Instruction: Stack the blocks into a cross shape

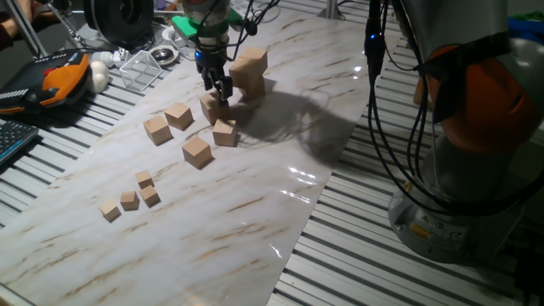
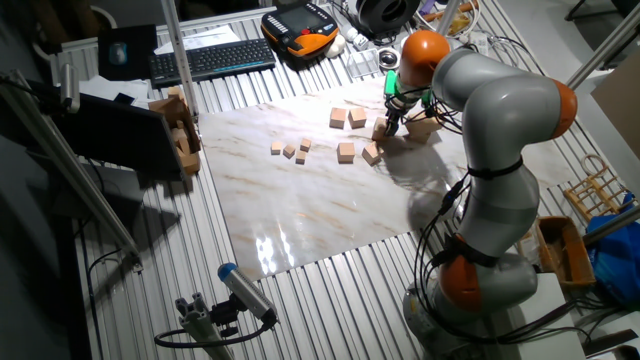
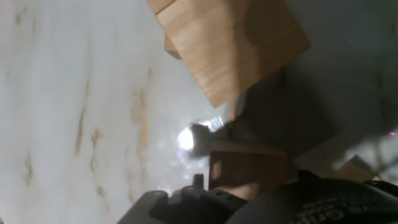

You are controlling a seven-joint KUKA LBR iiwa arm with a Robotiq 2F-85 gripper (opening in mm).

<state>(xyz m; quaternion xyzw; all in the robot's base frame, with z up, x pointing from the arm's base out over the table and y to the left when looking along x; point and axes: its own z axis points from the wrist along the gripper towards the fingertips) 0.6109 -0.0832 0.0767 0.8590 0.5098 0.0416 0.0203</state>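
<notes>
My fingers (image 1: 223,90) are lowered onto a block (image 1: 214,109) on the marble tabletop (image 1: 255,212).

The block sits beneath my fingertips, near the far end of the tabletop. I cannot tell whether my fingers are clamped on it or merely around it. Just behind it stands a stack (image 1: 250,71) of two blocks, one on the other. Four more blocks lie nearby: one (image 1: 225,133) just in front, one (image 1: 196,150) further forward, two (image 1: 168,122) to the side. Four small cubes (image 1: 133,195) lie well apart from these.

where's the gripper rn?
In one fixed view, the gripper is at the marble mat's far end, down on a block beside the two-block stack.
</notes>
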